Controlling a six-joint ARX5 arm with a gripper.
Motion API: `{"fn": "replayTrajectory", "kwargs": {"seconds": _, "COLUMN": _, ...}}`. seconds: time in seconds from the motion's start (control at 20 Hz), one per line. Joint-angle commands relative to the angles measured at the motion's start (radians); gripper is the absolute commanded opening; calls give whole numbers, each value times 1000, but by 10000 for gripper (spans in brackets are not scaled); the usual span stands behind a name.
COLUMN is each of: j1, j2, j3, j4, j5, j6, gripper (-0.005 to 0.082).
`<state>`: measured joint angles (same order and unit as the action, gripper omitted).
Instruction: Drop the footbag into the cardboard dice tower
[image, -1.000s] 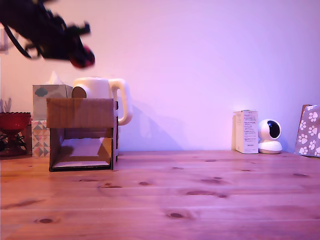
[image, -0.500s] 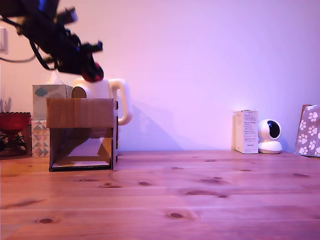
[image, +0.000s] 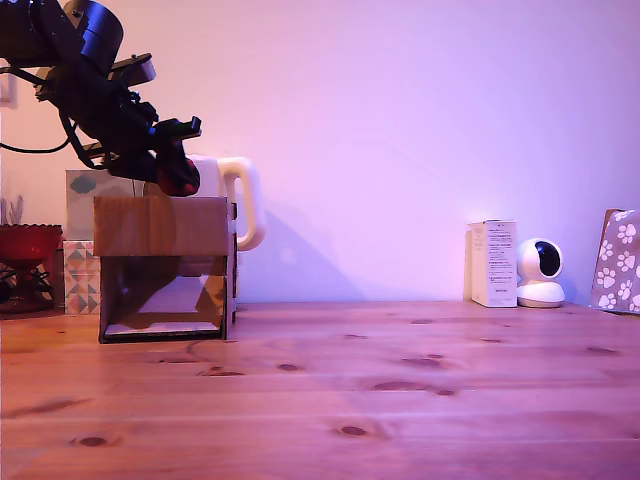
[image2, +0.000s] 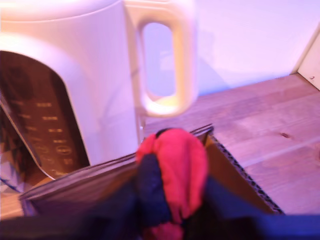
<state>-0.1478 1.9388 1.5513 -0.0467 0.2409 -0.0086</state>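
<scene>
The red and black footbag (image: 180, 176) (image2: 172, 182) is squeezed in my gripper (image: 176, 168), which is shut on it. It hangs just above the open top of the cardboard dice tower (image: 163, 266), near the top's right side in the exterior view. In the wrist view the footbag sits over the tower's corrugated rim (image2: 235, 167), with the dark inside below it. My fingers are dark shapes on either side of the ball. The tower's lower front opening shows a pale sloped ramp (image: 170, 297).
A cream kettle (image: 228, 195) (image2: 90, 85) stands right behind the tower. Patterned tissue boxes (image: 92, 200) and a red bowl (image: 27, 243) are at the exterior view's left. A white box (image: 492, 263), a small camera (image: 541, 273) and a paw-print bag (image: 617, 262) stand at the right.
My arm has come down and slightly right with the footbag, from well above the tower to just over its open top.
</scene>
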Motion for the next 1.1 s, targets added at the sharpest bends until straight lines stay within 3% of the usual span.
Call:
{"fn": "replayTrajectory", "kwargs": {"seconds": 0.0, "j1": 2, "j2": 3, "j3": 11, "j4": -9, "j5": 3, "j6": 18, "gripper": 757}}
{"fn": "replayTrajectory", "kwargs": {"seconds": 0.2, "j1": 1, "j2": -16, "j3": 52, "j4": -121, "j5": 2, "j6": 45, "gripper": 746}}
{"fn": "replayTrajectory", "kwargs": {"seconds": 0.3, "j1": 1, "j2": -41, "j3": 56, "j4": -169, "j5": 3, "j6": 43, "gripper": 657}}
{"fn": "replayTrajectory", "kwargs": {"seconds": 0.35, "j1": 1, "j2": -55, "j3": 56, "j4": -193, "j5": 3, "j6": 43, "gripper": 561}}
{"fn": "replayTrajectory", "kwargs": {"seconds": 0.4, "j1": 1, "j2": -71, "j3": 56, "j4": -217, "j5": 3, "j6": 43, "gripper": 411}}
{"fn": "replayTrajectory", "kwargs": {"seconds": 0.5, "j1": 1, "j2": -98, "j3": 56, "j4": -270, "j5": 10, "j6": 43, "gripper": 30}}
{"fn": "replayTrajectory", "kwargs": {"seconds": 0.6, "j1": 1, "j2": -119, "j3": 56, "j4": -314, "j5": 21, "j6": 43, "gripper": -20}}
{"fn": "replayTrajectory", "kwargs": {"seconds": 0.75, "j1": 1, "j2": -134, "j3": 55, "j4": -352, "j5": 57, "j6": 44, "gripper": -24}}
{"fn": "replayTrajectory", "kwargs": {"seconds": 0.85, "j1": -8, "j2": -136, "j3": 48, "j4": -348, "j5": 87, "j6": 46, "gripper": -24}}
{"fn": "replayTrajectory", "kwargs": {"seconds": 1.05, "j1": -23, "j2": -196, "j3": -38, "j4": -309, "j5": 93, "j6": 45, "gripper": -24}}
